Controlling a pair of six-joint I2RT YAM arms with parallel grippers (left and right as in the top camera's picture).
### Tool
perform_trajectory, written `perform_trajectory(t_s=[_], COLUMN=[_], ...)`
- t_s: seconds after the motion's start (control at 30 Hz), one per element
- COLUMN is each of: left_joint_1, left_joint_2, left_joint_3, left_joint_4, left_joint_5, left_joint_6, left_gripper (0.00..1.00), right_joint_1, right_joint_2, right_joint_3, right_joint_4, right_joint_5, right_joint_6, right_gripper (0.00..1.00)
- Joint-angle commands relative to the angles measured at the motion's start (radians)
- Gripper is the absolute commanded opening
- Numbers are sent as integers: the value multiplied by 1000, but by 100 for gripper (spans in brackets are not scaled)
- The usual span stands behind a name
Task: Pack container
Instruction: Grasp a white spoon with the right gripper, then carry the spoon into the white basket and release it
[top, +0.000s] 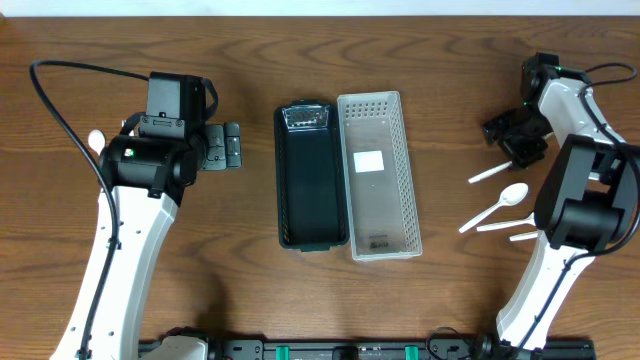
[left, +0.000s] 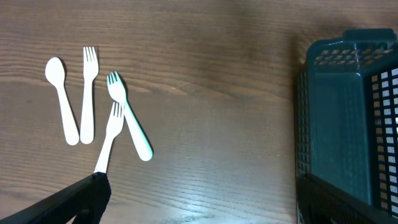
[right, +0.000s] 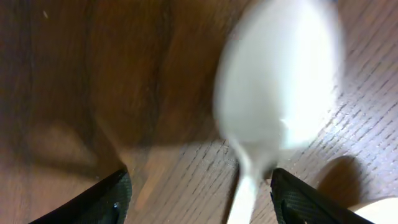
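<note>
A dark slotted container (top: 310, 180) and a white slotted container (top: 380, 175) lie side by side mid-table. Right of them lie white utensils: one spoon handle (top: 490, 173), a whole spoon (top: 497, 205) and a fork (top: 523, 237). My right gripper (top: 515, 145) is low over the first spoon (right: 280, 81). Its jaws are apart, and the handle lies between them close to the right fingertip (right: 298, 202). My left gripper (left: 202, 205) is open over bare wood, left of the dark container (left: 348, 124). A spoon (left: 62, 99) and three forks (left: 88, 93) lie beyond it.
The dark container is empty. A white label (top: 368, 162) lies in the white one. The left arm (top: 150, 165) hides most of the left utensils from above; one spoon bowl (top: 96, 140) peeks out.
</note>
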Motion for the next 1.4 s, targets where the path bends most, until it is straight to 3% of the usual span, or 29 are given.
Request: perform_trajectory(t_s=[0.0,0.13,0.23,0.47,0.73,0.93,1.13,1.37], left_joint_1=[3,3,3,3,3,3,3,3], left_joint_2=[0,0,0,0,0,0,0,0], left_joint_3=[17,17,17,17,17,17,17,17], left_joint_4=[-3,-3,-3,-3,-3,-2,-3,-3], left_joint_5=[-2,-2,-2,-2,-2,-2,-2,-2], left_joint_6=[-12,-12,-12,-12,-12,-12,-12,-12], left_gripper=[98,98,98,98,98,98,98,98], right_joint_1=[-1,-1,-1,-1,5,76,239,472], right_joint_2=[110,110,110,110,96,-24,-216,-378], right_joint_3=[-95,-130,-151,-155,-120,-26,80,105], right_joint_4=[-2,19,32,30,14,-9,-40,-39], right_joint_5=[28,29,29,6,-46,-39,-50,-53], right_joint_6=[-5,-5,-5,-47,-193,-324,-428,-450], right_gripper=[75,74,63,1,1,1,1,1])
